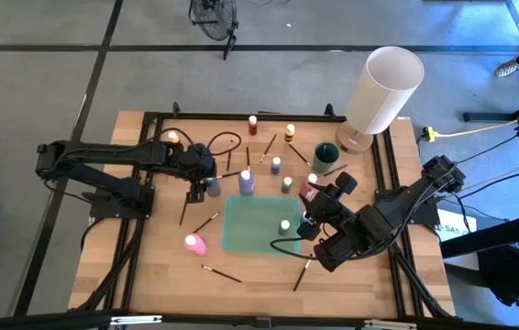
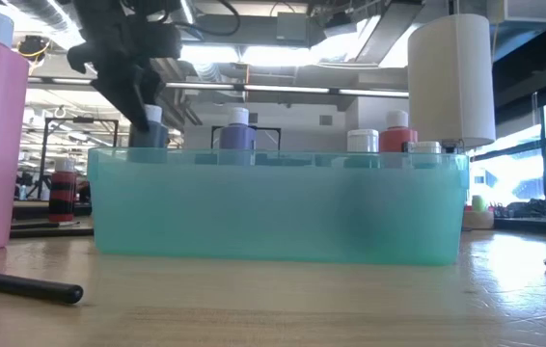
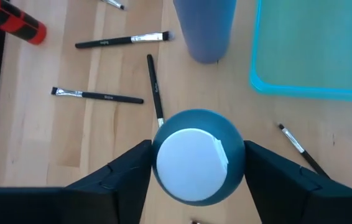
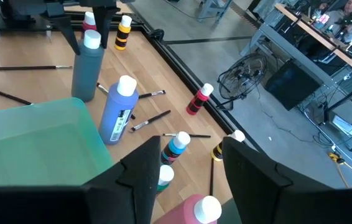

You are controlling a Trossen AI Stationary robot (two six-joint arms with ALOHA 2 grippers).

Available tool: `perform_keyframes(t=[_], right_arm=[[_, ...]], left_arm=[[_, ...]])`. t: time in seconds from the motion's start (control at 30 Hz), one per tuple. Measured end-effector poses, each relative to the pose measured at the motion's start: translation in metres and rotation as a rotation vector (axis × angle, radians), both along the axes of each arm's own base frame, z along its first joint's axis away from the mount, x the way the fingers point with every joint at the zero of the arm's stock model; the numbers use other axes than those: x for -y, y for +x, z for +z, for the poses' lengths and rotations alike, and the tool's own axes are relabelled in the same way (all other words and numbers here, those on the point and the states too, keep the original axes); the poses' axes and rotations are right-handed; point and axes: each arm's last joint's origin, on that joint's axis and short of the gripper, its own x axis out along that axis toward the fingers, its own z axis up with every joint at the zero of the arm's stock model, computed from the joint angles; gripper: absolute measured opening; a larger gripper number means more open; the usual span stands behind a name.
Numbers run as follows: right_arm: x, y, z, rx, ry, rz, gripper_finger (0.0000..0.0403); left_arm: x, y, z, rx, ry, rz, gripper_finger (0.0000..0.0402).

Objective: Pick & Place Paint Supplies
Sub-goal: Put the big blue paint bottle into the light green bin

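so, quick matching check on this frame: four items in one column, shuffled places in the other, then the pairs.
Things:
1. grey-blue bottle
2. pink bottle
3. white cylinder
4. small white-capped bottle

Places:
A. inside the teal tray
B. at the left gripper
C. far right corner of the table
D. on the wood just off the tray's left side

Pairs: 1-B, 2-D, 3-C, 4-A
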Motion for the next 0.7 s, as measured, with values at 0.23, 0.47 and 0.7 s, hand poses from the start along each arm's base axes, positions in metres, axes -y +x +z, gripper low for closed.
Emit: perform_keyframes(t=[0.23,0.47,0.7], right_arm=[[0.0,0.0,0.0,-0.001,-0.001,0.0,0.0175],[0.0,0.0,0.0,-0.003,-0.005,-0.001,0.0175],[0.0,0.0,0.0,-0.003,-0.005,0.0,0.0175]], left_arm=[[0.0,-0.002,0.002,0.006,0.015,0.004,0.021],[0.004,-0.005,0.004,0.016,-0.003,-0.006,0.0186],[0.012,-0.005,0.004,0.006,0.067,0.005,0.0186]])
